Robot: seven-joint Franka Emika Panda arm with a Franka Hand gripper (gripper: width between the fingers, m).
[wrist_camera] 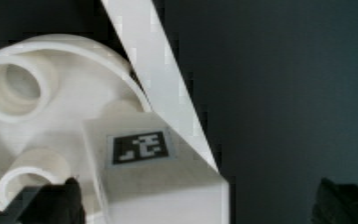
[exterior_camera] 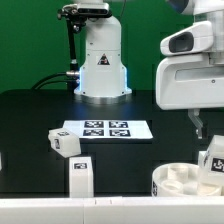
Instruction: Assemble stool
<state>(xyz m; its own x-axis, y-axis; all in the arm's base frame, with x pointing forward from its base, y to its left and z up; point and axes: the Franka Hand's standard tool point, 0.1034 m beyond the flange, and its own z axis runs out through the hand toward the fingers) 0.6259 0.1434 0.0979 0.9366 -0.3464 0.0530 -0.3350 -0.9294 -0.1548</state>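
Observation:
The round white seat (exterior_camera: 178,181) lies at the front on the exterior view's right. One white leg (exterior_camera: 213,160) with a marker tag stands in it, near its rim. My gripper (exterior_camera: 200,127) hangs just above that leg, apart from it. In the wrist view the seat (wrist_camera: 30,95) and the tagged leg (wrist_camera: 155,150) fill the left half of the frame. My gripper (wrist_camera: 194,206) is open and the leg lies between the jaws, nearer one finger (wrist_camera: 48,205), with a wide gap to the other. Two more legs (exterior_camera: 65,142) (exterior_camera: 80,173) stand on the table at the front left.
The marker board (exterior_camera: 105,129) lies flat in the middle of the black table. The robot's white base (exterior_camera: 103,60) stands behind it. A small white object (exterior_camera: 2,160) shows at the exterior view's left edge.

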